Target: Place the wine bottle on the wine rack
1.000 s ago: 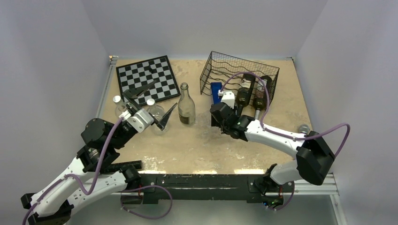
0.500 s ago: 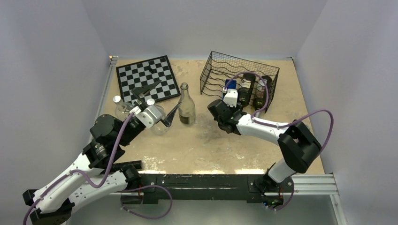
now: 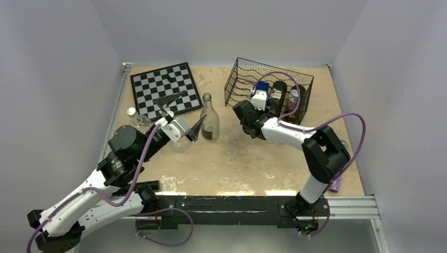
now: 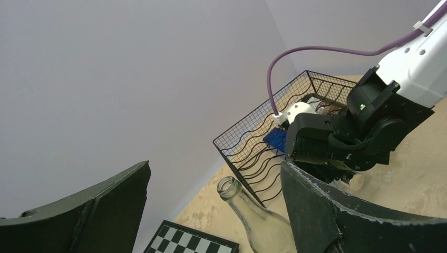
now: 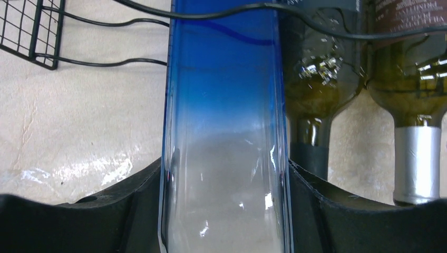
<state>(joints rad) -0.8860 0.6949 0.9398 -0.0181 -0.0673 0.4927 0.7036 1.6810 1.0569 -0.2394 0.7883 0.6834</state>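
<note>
The black wire wine rack (image 3: pixel 238 83) stands at the back right with two dark bottles (image 3: pixel 287 97) lying in it. My right gripper (image 3: pixel 259 96) is shut on a blue-to-clear bottle (image 3: pixel 262 86) whose blue end lies inside the rack. In the right wrist view this bottle (image 5: pixel 224 158) fills the gap between my fingers (image 5: pixel 126 205), beside the dark bottles (image 5: pixel 316 79). A clear bottle (image 3: pixel 209 120) stands upright mid-table. My left gripper (image 3: pixel 184 112) is open, its jaws above and to the left of that bottle and not touching it.
A chessboard (image 3: pixel 164 87) lies at the back left. Clear glasses (image 3: pixel 136 119) stand by the left arm, one (image 3: pixel 180 141) just under the left gripper. A long purple object (image 3: pixel 341 143) lies near the right edge. The rack (image 4: pixel 258 142) and the right arm (image 4: pixel 342 137) show in the left wrist view.
My right gripper has pushed the blue bottle forward, from in front of the rack into it. My left gripper has moved right toward the upright clear bottle.
</note>
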